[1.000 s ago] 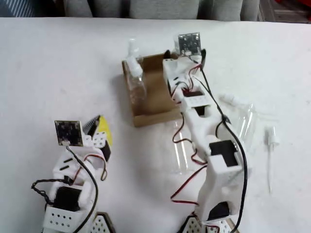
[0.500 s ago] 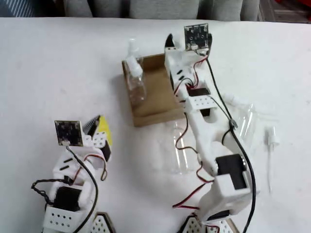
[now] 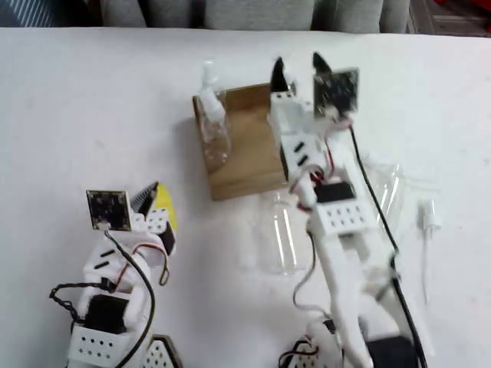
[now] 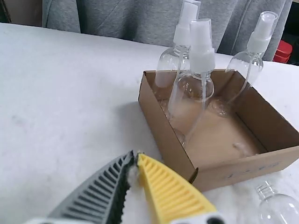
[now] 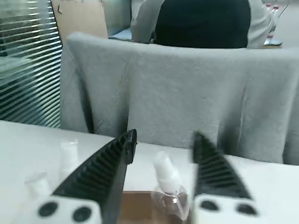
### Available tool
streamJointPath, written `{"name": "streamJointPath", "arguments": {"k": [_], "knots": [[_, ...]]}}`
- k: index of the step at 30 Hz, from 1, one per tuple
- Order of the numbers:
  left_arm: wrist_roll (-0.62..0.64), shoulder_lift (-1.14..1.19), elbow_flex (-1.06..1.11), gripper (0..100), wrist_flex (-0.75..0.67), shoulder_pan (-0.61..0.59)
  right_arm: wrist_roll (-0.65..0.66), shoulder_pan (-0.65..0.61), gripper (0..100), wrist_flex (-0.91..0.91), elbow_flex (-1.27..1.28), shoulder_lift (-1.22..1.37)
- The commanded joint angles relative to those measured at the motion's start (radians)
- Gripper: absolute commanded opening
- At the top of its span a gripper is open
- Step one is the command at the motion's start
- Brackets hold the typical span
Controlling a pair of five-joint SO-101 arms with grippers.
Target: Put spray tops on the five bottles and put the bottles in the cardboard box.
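Right tool (image 3: 298,67) spread open, empty, above far right corner of cardboard box (image 3: 245,157) | left tool (image 3: 156,188) closed on nothing, near left over tabletop (image 3: 92,100) | three capped bottles (image 4: 198,79) in box | two uncapped bottles (image 3: 280,234) lying, one in front of box, one to its right | loose spray top (image 3: 428,218) at right

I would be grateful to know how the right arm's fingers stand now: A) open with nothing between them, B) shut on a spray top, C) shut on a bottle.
A: the right gripper has its fingers spread apart, nothing held between them, near the far corner of the cardboard box.
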Motion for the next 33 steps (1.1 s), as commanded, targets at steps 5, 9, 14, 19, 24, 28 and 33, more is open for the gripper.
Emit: {"name": "streamJointPath", "arguments": {"k": [5,9,14,19,24,28,33], "knots": [[-0.011,-0.01,0.0,2,0.005,-0.01,0.0,0.22,2.9,0.449,0.16,-0.433],[-0.011,-0.01,0.0,2,0.005,-0.005,0.0,0.349,2.0,0.823,0.16,-0.582],[-0.011,-0.01,0.0,2,0.005,-0.004,0.028,0.513,2.2,0.935,0.157,-0.588],[-0.011,-0.01,0.0,2,0.026,-0.002,0.338,0.659,2.4,0.993,0.097,-0.433],[-0.011,-0.01,0.0,2,0.026,-0.002,0.618,0.777,2.5,1.109,-0.114,-0.134],[-0.011,-0.01,0.0,2,0.026,-0.002,0.658,0.812,3.0,1.11,-0.284,0.117],[-0.011,-0.01,0.0,2,0.026,-0.002,0.651,0.842,16.9,1.118,-0.433,0.361]]}}
